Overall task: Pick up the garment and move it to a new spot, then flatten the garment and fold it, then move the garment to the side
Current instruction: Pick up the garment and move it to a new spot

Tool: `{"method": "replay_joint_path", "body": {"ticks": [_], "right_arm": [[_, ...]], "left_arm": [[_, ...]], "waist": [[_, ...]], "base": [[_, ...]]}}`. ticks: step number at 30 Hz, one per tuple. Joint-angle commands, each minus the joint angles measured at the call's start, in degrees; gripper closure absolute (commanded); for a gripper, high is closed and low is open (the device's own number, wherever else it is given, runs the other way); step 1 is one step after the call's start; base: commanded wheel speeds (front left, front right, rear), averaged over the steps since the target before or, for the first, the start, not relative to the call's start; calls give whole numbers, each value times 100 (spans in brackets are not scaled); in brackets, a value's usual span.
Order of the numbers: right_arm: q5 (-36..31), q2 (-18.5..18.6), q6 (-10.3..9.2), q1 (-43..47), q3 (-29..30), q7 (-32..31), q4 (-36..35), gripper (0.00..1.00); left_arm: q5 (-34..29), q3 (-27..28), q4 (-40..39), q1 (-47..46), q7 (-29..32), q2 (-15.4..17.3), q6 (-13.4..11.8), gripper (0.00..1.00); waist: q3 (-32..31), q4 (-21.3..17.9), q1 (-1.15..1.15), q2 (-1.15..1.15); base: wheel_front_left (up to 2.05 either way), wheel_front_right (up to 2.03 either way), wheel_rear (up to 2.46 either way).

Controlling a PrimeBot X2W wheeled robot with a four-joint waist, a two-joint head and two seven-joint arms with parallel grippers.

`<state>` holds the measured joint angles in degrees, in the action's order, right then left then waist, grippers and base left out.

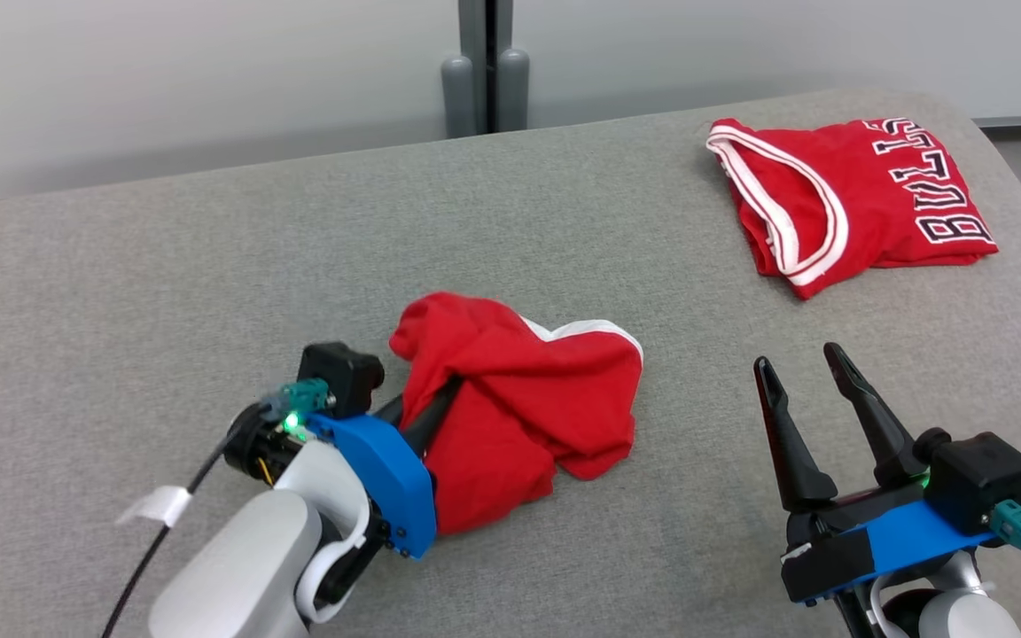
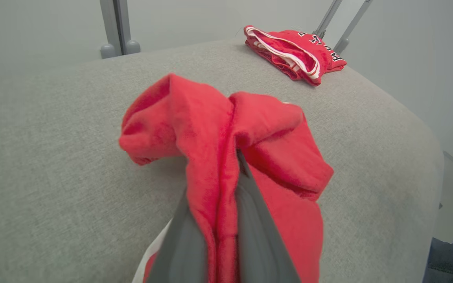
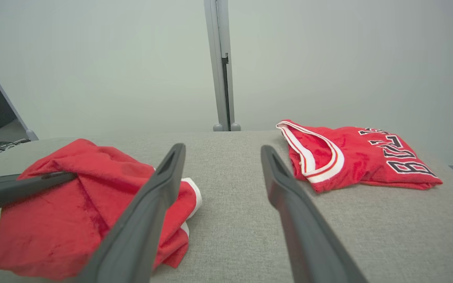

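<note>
A crumpled red garment (image 1: 519, 399) with a white trim lies on the grey cushioned surface, near the middle front. My left gripper (image 1: 448, 390) is shut on a fold of the garment (image 2: 226, 157), with red cloth pinched between its two fingers (image 2: 258, 236) and bunched over their tips. The same garment (image 3: 77, 204) shows at the left of the right wrist view with the left fingers (image 3: 22, 186) reaching into it. My right gripper (image 1: 798, 363) stands open to the right of the garment, above bare surface, with nothing between its fingers (image 3: 148, 212).
A folded red jersey (image 1: 856, 199) with white-edged black lettering lies at the far right corner of the grey surface (image 1: 209, 266). Grey posts (image 1: 484, 71) stand behind the surface against a pale wall. The surface's right edge (image 2: 427, 165) curves down.
</note>
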<state>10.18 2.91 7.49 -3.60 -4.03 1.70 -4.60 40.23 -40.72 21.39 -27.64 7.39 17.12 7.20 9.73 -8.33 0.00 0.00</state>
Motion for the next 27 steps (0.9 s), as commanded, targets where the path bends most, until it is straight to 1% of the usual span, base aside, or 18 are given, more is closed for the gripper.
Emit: {"method": "replay_joint_path", "body": {"ticks": [1,4,7,11,14,16,19,21,24,27], "right_arm": [[-8,-1,1,53,0,-5,-23,0],[-31,-2,1,72,-3,-48,-26,0],[-66,-1,1,99,-21,-89,-21,0],[-165,-1,1,148,92,-136,-50,0],[-171,-1,1,191,181,-172,-79,0],[-128,-1,1,232,242,-172,-76,0],[-67,-1,1,291,329,-129,-21,0],[-30,-2,1,317,357,-112,21,0],[7,-2,1,396,385,-78,83,0],[-34,-1,1,486,438,-26,151,0]], "left_arm": [[-52,-25,105,47,-106,-69,25,0],[-113,-68,272,141,-354,-180,-34,0],[-24,100,214,325,-744,-243,-160,0],[2,383,-77,698,-1389,-195,-433,0],[82,611,-386,1017,-1827,-146,-571,0],[47,773,-610,1224,-2033,-56,-672,0],[-4,1046,-870,1530,-2186,41,-806,0],[-34,1298,-1045,1680,-2236,51,-856,0],[-285,1713,-1273,1932,-2259,70,-943,0],[-587,2163,-1545,2222,-2258,-69,-1002,0]], "waist": [[-18,52,0,0],[-93,157,0,0],[-200,233,0,0],[-361,341,0,0],[-469,414,0,0],[-529,467,0,0],[-606,545,0,0],[-639,601,0,0],[-686,690,0,0],[-735,773,0,0]], "base": [[0,0,0],[0,0,0],[0,0,0],[0,0,0],[0,0,0],[0,0,0],[0,0,0],[0,0,0],[0,0,0],[0,0,0]]}}
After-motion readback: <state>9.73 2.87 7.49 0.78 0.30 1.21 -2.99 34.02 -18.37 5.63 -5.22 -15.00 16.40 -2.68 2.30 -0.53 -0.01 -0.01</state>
